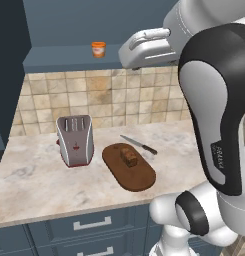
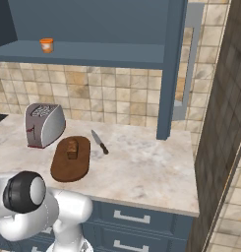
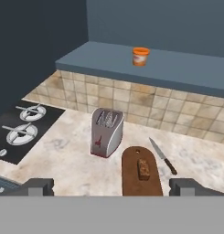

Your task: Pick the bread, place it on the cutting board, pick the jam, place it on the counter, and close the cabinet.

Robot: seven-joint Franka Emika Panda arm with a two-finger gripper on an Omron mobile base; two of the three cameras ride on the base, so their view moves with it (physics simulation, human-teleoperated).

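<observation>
Bread [image 1: 128, 157] is seen lying on the cutting board [image 1: 140, 176], which rests on the table [image 1: 39, 185] between a toaster [image 1: 75, 139] and a knife [image 1: 139, 145]. Jam [image 1: 98, 49] is found upright on the shelf of the open cabinet [image 2: 172, 69]. The pincer [image 3: 111, 186] is held high above the table, jaws spread wide and empty.

Kitchen: toaster [image 1: 74, 140], stove [image 3: 23, 129], tiled backsplash [image 1: 114, 97]

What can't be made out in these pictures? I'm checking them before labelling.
- Left base view: the arm hides the counter right of the knife.
- Right base view: cabinet door cut off at the top.
- Jam: label too small.
- Hand view: gripper fingertips cut off below.
</observation>
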